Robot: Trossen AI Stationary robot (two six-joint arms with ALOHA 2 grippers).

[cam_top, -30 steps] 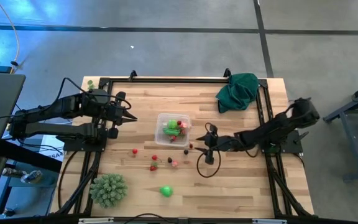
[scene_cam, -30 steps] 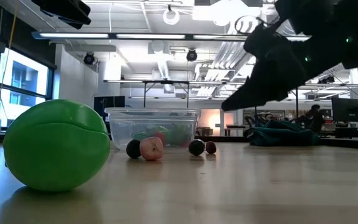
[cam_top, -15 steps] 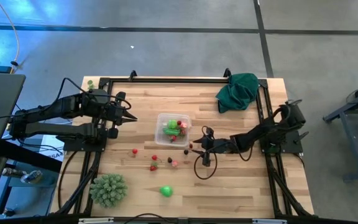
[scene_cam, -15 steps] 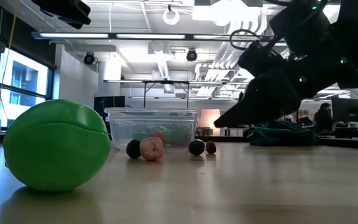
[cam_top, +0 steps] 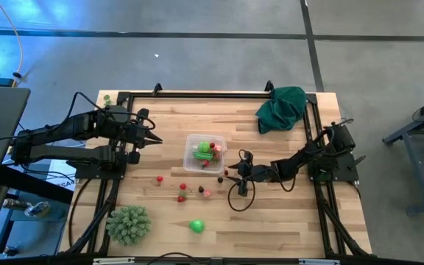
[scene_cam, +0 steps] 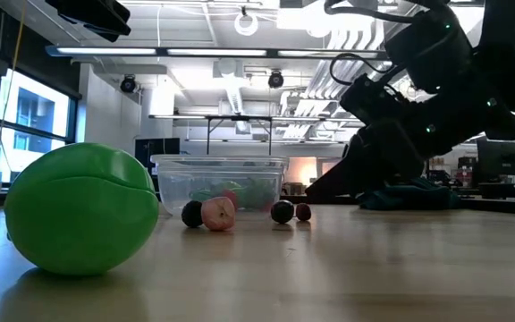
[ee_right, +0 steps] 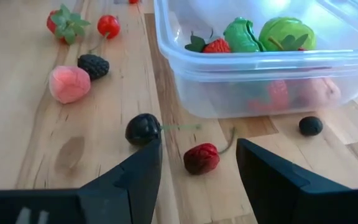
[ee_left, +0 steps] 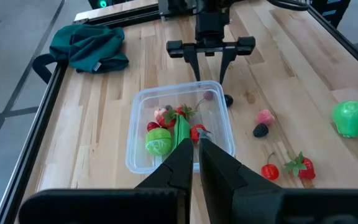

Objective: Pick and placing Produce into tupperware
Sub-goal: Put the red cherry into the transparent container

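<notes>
The tupperware (ee_right: 272,59) is a clear, round-cornered box already holding a green lettuce-like ball (ee_right: 286,32), a green pepper-like piece (ee_right: 242,34), a strawberry (ee_right: 215,45) and some red and pink pieces blurred behind its wall. It sits just ahead of the right gripper (ee_right: 197,168), whose fingers are spread apart and hold nothing, low over the table (cam_top: 285,221). Between those fingers lies a dark red cherry (ee_right: 202,158); a black cherry (ee_right: 143,129) lies just off one fingertip, and a small dark berry (ee_right: 311,126) rests off the other, by the box wall. Farther ahead lie a pink piece (ee_right: 69,83), a blackberry (ee_right: 92,65), a red cherry (ee_right: 109,25) and a loose strawberry (ee_right: 63,22). The left gripper (ee_left: 194,155) is closed, empty, held back from the box on its far side. To the left of the right gripper sit a green apple-like fruit (cam_top: 196,226) and a spiky pale-green ball (cam_top: 129,224); a dark green cloth (cam_top: 280,107) lies at a corner. The tabletop is pale wood planks inside a black frame, on a grey floor.
</notes>
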